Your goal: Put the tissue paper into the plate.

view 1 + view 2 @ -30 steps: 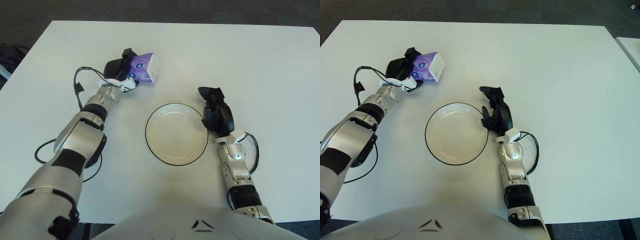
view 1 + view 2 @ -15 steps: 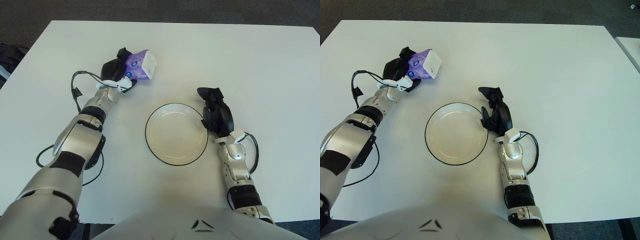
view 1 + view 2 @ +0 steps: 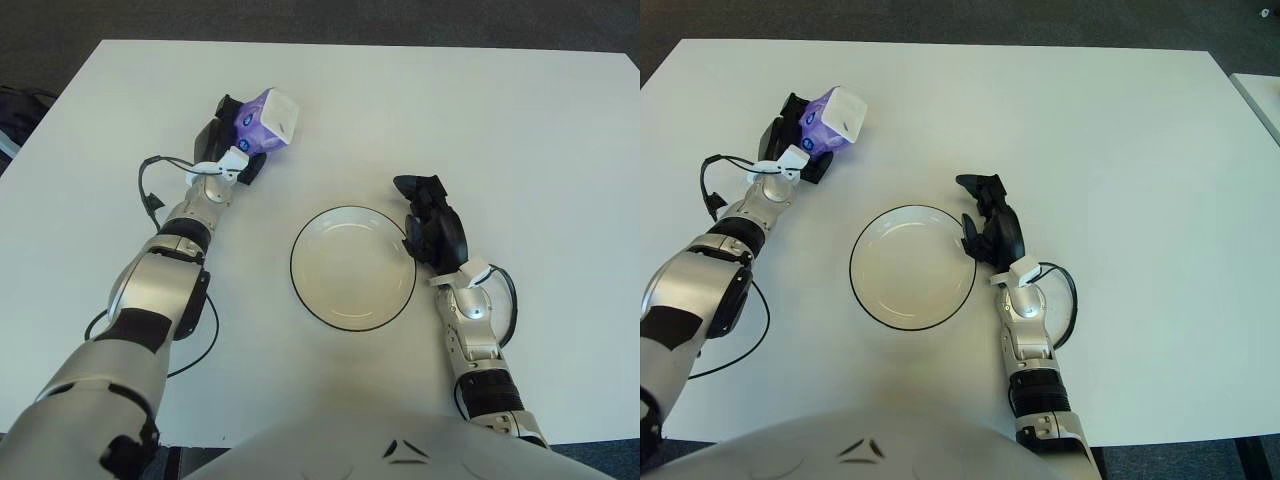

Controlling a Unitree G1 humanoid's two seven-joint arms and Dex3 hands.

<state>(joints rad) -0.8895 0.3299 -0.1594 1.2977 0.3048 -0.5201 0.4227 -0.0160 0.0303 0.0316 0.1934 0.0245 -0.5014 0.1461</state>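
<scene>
One purple tissue pack (image 3: 264, 119), lettering unreadable

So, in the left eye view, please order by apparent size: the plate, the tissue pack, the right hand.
1. plate, clearly largest.
2. right hand.
3. tissue pack, held in the left hand; it lies farther from the camera, so its rank against the right hand is unsure.

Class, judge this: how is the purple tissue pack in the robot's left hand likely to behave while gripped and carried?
The tissue pack looks like a soft-wrapped block, so it probably squashes slightly under the left hand. It is likely light for its size. Its boxy shape suggests it won't roll once set in the plate.
</scene>
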